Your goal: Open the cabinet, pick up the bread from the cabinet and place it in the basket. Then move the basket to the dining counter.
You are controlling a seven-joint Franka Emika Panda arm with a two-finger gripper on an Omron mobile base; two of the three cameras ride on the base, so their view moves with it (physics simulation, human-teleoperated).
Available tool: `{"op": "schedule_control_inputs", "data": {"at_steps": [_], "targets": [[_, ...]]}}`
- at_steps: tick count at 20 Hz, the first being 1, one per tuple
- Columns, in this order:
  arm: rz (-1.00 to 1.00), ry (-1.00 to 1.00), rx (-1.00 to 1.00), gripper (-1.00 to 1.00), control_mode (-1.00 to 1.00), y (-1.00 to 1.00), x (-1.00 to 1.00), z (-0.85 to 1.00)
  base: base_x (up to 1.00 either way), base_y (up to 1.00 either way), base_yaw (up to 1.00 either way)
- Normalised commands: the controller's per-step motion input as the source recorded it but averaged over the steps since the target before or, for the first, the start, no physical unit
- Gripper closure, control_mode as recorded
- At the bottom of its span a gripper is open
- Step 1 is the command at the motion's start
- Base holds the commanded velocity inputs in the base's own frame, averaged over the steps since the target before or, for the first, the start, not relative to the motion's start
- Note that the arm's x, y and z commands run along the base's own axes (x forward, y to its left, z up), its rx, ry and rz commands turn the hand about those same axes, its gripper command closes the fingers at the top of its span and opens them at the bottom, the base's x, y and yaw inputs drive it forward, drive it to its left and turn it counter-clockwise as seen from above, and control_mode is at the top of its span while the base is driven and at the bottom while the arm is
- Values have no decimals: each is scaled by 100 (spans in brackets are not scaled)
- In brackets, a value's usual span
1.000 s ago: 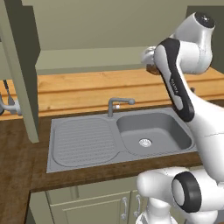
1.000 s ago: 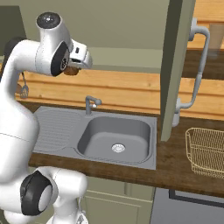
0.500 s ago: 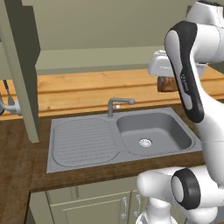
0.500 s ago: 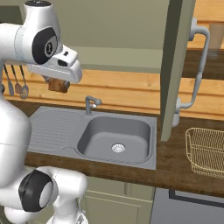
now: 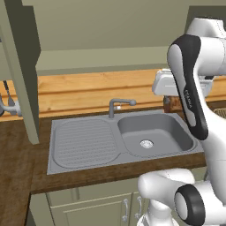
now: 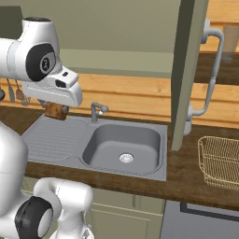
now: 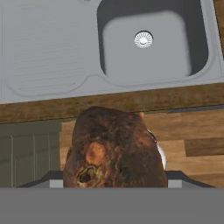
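**Bread held over the sink side of the worktop**

Since 1 second ago my arm has swung from high by the cabinet (image 6: 186, 70) down and across, and my gripper (image 6: 56, 110) now hangs lower with its load, above the draining side of the grey sink (image 6: 116, 144) as the right base view shows it. Both base views have kept their place, so this is my own movement and not the base driving.

My 2 fingers are clenched on the bread (image 7: 114, 148), a rough brown lump that sits between them and covers the lower middle of the hand view. Above it in that view lie the sink bowl with its round drain (image 7: 143, 39), the ribbed draining board (image 7: 43, 48) and the dark wooden worktop edge (image 7: 183, 96). In the left base view my hand is largely hidden behind my own forearm, beside the faucet (image 5: 118, 106).

2 cabinet doors stand open, one of them edge-on to the right base camera, with its long curved silver handle (image 6: 211, 70) turned outward. Well apart from my gripper, the basket (image 6: 219, 161) rests on the worktop at the far right, past that open door.
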Motion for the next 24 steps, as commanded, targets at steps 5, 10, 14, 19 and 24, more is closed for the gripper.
{"op": "schedule_control_inputs", "data": {"at_steps": [5, 10, 14, 19, 24], "targets": [[0, -2, -8, 100, -100, 9, -57, -41, 0, 0, 0], [0, 0, 0, 100, -100, 0, -28, -9, 0, 0, 0], [0, 0, 0, 100, -100, 0, 0, 0, 0, 0, 0], [0, 0, 0, 100, -100, 0, -9, -7, 0, 0, 0], [0, 0, 0, 100, -100, -30, -92, -42, 0, 0, 0]]}}
